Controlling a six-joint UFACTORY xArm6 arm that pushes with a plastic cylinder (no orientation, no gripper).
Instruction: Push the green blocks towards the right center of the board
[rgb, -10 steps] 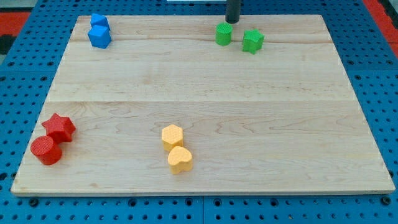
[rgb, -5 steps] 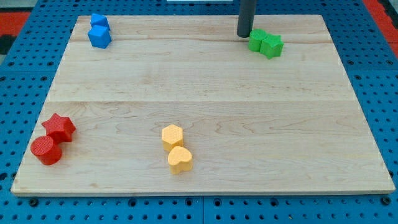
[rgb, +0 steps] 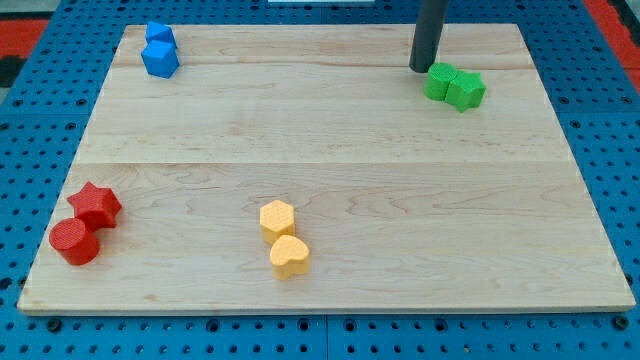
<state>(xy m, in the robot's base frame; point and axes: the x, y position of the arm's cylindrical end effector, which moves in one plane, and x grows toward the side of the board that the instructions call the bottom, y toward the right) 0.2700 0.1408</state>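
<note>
- 2 green blocks (rgb: 454, 86), touching as a pair, near board's (rgb: 320, 140) top right.
- My tip (rgb: 421, 68) against the pair's upper-left side; bare rod, nothing gripped.
- Likely light, rigid, slippery; best pushed from above, behind the seam, down toward right center.

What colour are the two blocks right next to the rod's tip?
Green: the two green blocks sit just right of my tip, clearest in the camera view.

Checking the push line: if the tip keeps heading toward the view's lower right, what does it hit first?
My tip sits just up-left of the two green blocks, which lie side by side. It would meet the nearer, left one first; whether it already touches is unclear.
</note>
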